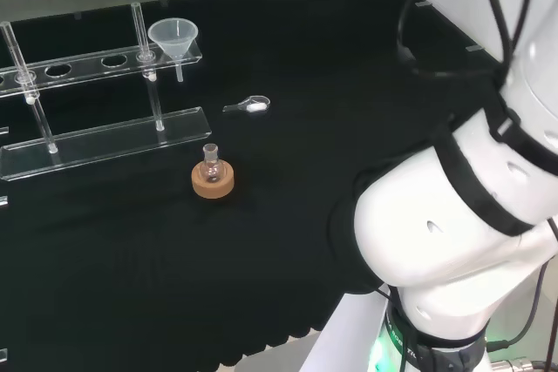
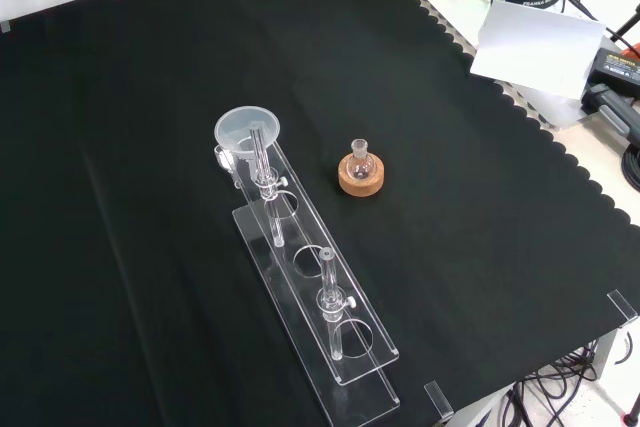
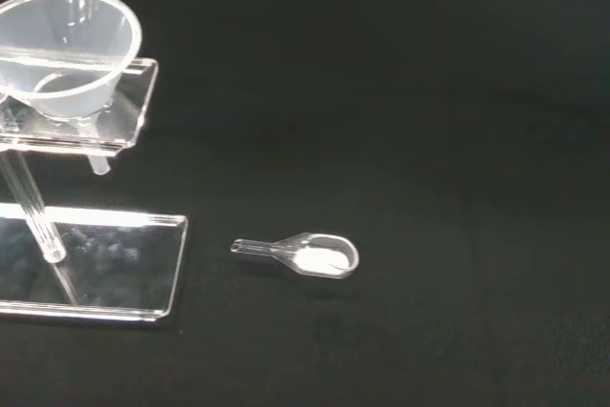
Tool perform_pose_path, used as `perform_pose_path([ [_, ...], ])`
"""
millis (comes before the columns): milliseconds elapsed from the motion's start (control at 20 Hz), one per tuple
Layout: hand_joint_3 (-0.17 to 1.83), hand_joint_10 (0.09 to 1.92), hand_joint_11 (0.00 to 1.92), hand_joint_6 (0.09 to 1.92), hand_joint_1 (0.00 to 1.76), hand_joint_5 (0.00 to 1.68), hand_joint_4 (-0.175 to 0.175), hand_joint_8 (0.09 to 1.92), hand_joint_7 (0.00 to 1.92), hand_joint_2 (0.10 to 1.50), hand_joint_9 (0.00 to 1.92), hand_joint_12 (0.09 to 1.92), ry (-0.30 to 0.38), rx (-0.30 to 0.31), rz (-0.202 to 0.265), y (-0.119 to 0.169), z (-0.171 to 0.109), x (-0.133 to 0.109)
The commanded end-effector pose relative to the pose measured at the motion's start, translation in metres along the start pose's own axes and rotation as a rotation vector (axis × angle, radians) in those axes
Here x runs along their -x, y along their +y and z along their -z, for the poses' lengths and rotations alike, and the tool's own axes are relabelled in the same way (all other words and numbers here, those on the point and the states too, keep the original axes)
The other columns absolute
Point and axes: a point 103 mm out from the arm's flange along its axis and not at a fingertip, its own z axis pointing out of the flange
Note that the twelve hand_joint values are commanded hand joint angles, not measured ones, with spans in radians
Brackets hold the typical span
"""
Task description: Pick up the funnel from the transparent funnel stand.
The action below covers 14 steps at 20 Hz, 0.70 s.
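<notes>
The funnel (image 1: 173,38) sits in the end hole of the stand (image 1: 96,141), its cone above the upper shelf and its stem hanging straight down through the hole, so its long axis is upright and any lift, I judge, has to go straight up before it goes anywhere else. In the head view it is at the far left of the worktop (image 1: 349,84), well apart from my white links at the right; in the front view it is at the upper end of the stand, the end toward the edge I reach in from. My wrist camera looks down at the funnel mostly from above, with the rim open toward me and a small clear scoop (image 3: 303,254) lying on the cloth nearer to me than the stand (it holds a little white powder, and I should not sweep it). A small flask (image 1: 211,163) on a cork ring (image 1: 213,182) stands apart from the stand. I cannot tell how my robot hand is set. The funnel is untouched, so the approach is all ahead of me.
</notes>
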Motion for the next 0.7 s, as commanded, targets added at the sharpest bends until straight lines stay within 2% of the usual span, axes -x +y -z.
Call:
perform_pose_path([
  [50, 0.32, 0.70, 0.00, 0.09, 0.47, 0.19, 0.001, 0.53, 0.01, 0.88, 0.08, 1.41, -0.001, -0.099, 0.132, 0.053, -0.020, -0.050],
  [300, 0.34, 0.73, 0.00, 0.09, 0.52, 0.14, 0.004, 0.47, 0.00, 0.82, 0.06, 1.47, -0.006, -0.168, 0.156, 0.064, -0.035, -0.074],
  [500, 0.37, 0.76, 0.03, 0.09, 0.59, 0.10, 0.001, 0.41, 0.00, 0.76, 0.05, 1.49, -0.019, -0.189, 0.161, 0.066, -0.041, -0.093],
  [600, 0.40, 0.79, 0.08, 0.09, 0.61, 0.13, -0.007, 0.46, 0.01, 0.72, 0.08, 1.49, 0.002, -0.169, 0.160, 0.066, -0.043, -0.097],
  [700, 0.44, 0.82, 0.15, 0.09, 0.64, 0.17, -0.019, 0.58, 0.02, 0.68, 0.13, 1.50, 0.005, -0.193, 0.151, 0.069, -0.045, -0.102],
])
